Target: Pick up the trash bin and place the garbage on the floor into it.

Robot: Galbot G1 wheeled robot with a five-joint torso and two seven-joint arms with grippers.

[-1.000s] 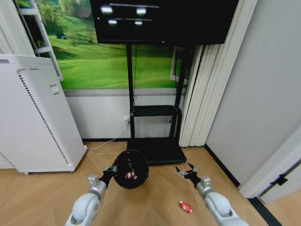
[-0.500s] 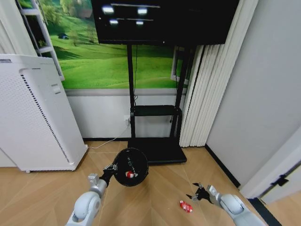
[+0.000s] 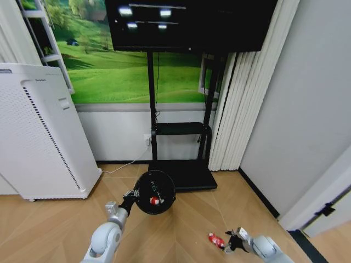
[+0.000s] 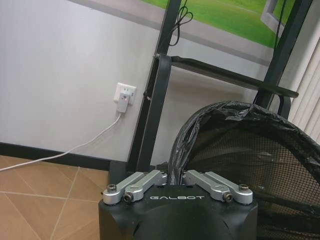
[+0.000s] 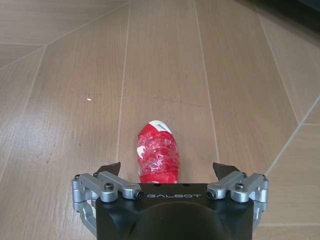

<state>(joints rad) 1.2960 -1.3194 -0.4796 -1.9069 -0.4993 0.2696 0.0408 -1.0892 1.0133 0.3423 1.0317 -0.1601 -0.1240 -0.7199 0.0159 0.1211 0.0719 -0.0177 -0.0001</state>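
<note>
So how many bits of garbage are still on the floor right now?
1: a red wrapper lies on the wooden floor, between the open fingers of the right gripper. Red-and-white garbage already sits in the trash bin; more may be hidden there.

- The left arm reaches forward and up from the lower left of the head view, its silver forearm ending in a black wrist.
- The left gripper point(image 3: 133, 194) is clamped on the rim of the small black round mesh trash bin point(image 3: 155, 192), holding it clear of the floor; in the left wrist view its silver linkages sit drawn in at the bin's lined edge.
- The right arm is low at the lower right, forearm angled down.
- The right gripper point(image 5: 170, 172) is spread wide just above the floor, one dark fingertip on either side of the crumpled red wrapper point(image 5: 158, 157), not touching it.
</note>
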